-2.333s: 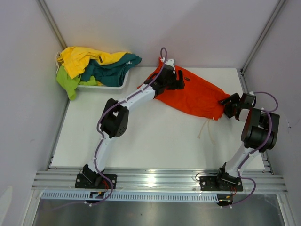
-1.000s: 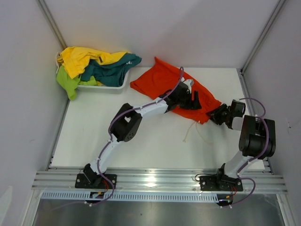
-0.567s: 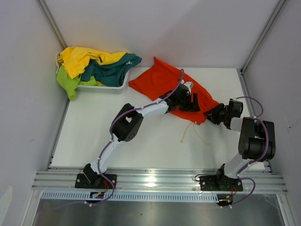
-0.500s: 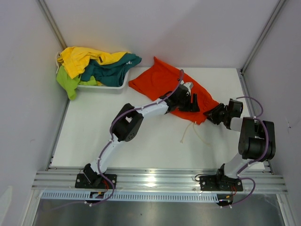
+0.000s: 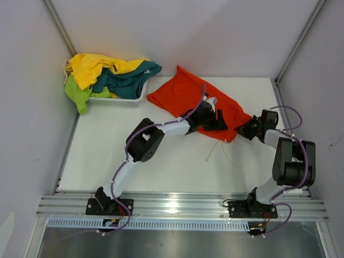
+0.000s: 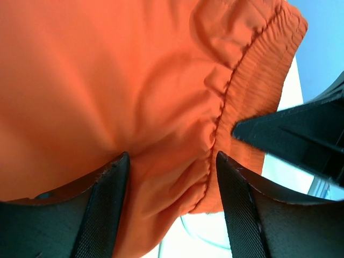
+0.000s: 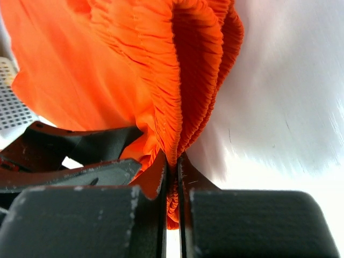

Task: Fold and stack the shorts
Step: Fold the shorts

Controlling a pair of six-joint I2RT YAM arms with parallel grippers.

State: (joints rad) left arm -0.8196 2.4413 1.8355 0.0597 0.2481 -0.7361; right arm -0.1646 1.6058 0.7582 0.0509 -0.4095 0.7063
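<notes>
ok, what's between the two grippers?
Only orange shorts: in the left wrist view their waistband runs from the open left gripper to the right gripper, which pinches it.

The orange shorts lie rumpled but mostly flat near the far edge of the desk, slanting from its middle toward the right edge. Their gathered elastic waistband is at the right-hand end (doubled into ridged folds there). Their white drawstring trails toward the near edge. Yellow shorts, teal shorts and lime-green shorts sit heaped at the far left corner.
</notes>
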